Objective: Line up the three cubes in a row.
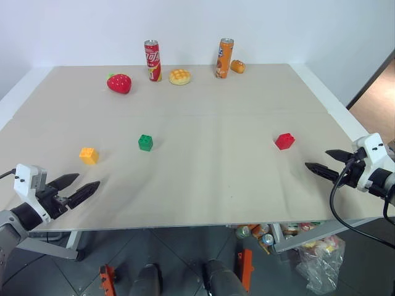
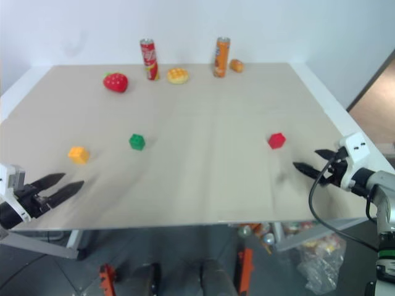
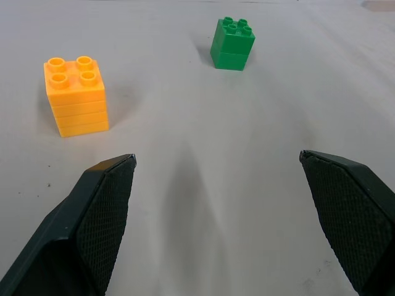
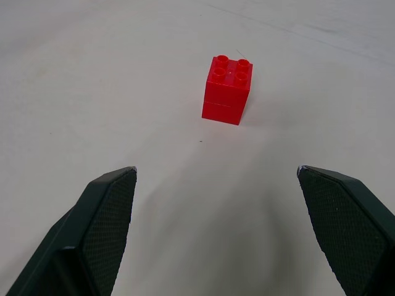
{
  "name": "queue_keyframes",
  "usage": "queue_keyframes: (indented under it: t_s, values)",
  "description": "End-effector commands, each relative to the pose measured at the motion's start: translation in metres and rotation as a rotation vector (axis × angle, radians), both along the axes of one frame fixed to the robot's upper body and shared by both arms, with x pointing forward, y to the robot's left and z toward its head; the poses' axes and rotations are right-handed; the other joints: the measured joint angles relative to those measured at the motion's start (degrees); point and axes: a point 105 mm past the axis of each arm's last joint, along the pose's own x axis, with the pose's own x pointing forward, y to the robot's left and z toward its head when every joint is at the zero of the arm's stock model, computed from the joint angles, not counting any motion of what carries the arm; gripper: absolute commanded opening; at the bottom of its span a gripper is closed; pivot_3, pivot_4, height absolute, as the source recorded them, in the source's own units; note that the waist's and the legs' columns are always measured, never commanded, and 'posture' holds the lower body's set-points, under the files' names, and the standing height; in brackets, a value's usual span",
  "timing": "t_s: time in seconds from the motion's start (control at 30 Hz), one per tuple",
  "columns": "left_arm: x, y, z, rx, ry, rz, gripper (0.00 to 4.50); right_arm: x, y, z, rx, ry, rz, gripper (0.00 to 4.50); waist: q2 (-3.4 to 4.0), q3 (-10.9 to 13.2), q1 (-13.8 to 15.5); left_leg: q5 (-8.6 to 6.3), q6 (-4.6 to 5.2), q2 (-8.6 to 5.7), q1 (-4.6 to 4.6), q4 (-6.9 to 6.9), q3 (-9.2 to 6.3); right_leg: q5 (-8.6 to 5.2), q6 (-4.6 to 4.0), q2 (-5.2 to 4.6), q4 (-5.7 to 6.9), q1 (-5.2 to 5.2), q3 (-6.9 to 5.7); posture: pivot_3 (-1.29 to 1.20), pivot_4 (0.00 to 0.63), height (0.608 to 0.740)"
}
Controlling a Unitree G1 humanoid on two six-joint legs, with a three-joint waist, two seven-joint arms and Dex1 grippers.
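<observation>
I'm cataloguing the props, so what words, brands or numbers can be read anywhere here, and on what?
Red can: white lettering down its side, too small and blurred to read.
Orange can: a blue and white mark, too blurred to read.
Yellow-orange cube, green cube, red cube: no text.

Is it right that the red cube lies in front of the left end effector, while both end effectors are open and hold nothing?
Not quite. The red cube lies in front of the right end effector, as the right wrist view shows. Both end effectors are open and hold nothing.
</observation>
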Motion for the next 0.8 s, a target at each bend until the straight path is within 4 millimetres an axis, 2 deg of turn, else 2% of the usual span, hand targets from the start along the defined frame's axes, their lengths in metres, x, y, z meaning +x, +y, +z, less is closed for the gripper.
queue_keyframes:
  t_s: [0.03, 0.13, 0.23, 0.33, 0.4, 0.5, 0.73, 0.8]
  values:
    - [-0.006, -0.001, 0.009, 0.011, -0.025, -0.013, 4.41, 0.005, 0.006, 0.016, -0.009, -0.051, 0.029, 4.35, 0.0, 0.0, -0.02, 0.0, 0.0, 0.0, 0.0, 0.0, 0.0, 0.0, 0.0, 0.0, 0.0, 0.0, 0.0, 0.0, 0.15, 0.74]
    - [-0.011, -0.006, 0.01, 0.014, -0.018, -0.025, 4.41, 0.014, 0.01, 0.015, -0.017, -0.052, 0.03, 4.35, 0.0, 0.0, -0.57, 0.0, 0.0, 0.01, 0.03, -0.01, 0.11, 0.01, 0.0, -0.02, 0.0, -0.02, 0.1, 0.0, 0.15, 0.74]
    - [-0.005, -0.016, 0.02, 0.023, -0.049, -0.061, 4.41, 0.024, 0.007, 0.015, -0.04, -0.071, -0.018, 4.35, -0.02, 0.0, -0.54, 0.0, 0.0, 0.01, 0.05, 0.0, 0.09, 0.03, 0.01, 0.0, 0.0, -0.01, 0.08, 0.0, 0.15, 0.74]
    - [0.006, -0.034, 0.037, 0.021, -0.099, -0.138, 4.41, 0.032, 0.011, 0.013, -0.032, -0.085, -0.034, 4.35, -0.02, 0.0, -0.14, 0.0, 0.01, -0.01, 0.04, 0.05, 0.09, 0.05, 0.05, -0.01, 0.0, 0.03, 0.08, 0.0, 0.15, 0.74]
    - [0.012, -0.052, 0.043, 0.037, -0.117, -0.218, 4.41, 0.036, 0.017, 0.009, -0.039, -0.085, -0.028, 4.35, -0.02, 0.0, -0.04, 0.01, 0.01, -0.02, -0.01, 0.09, 0.1, 0.07, 0.09, -0.02, 0.0, 0.03, 0.09, 0.0, 0.15, 0.74]
    - [0.019, -0.087, 0.041, 0.089, -0.12, -0.38, 4.41, 0.045, 0.027, 0.002, -0.074, -0.093, -0.022, 4.35, -0.02, 0.0, -0.04, 0.01, 0.01, -0.04, -0.02, 0.09, 0.12, 0.05, 0.17, -0.03, -0.01, 0.05, 0.12, 0.0, 0.15, 0.74]
    - [0.03, -0.169, 0.036, 0.1, -0.165, -0.687, 4.41, 0.068, 0.023, 0.005, -0.099, -0.163, -0.128, 4.35, -0.01, 0.0, -0.01, 0.01, 0.01, -0.07, -0.08, 0.07, 0.09, 0.24, 0.54, 0.0, -0.01, 0.04, 0.13, 0.0, 0.15, 0.74]
    - [0.03, -0.186, 0.036, 0.091, -0.178, -0.748, 4.41, 0.072, 0.026, 0.005, -0.098, -0.174, -0.132, 4.35, -0.01, 0.0, -0.08, 0.01, 0.01, -0.07, -0.07, 0.08, 0.08, 0.27, 0.57, 0.0, -0.01, 0.06, 0.13, 0.0, 0.15, 0.74]
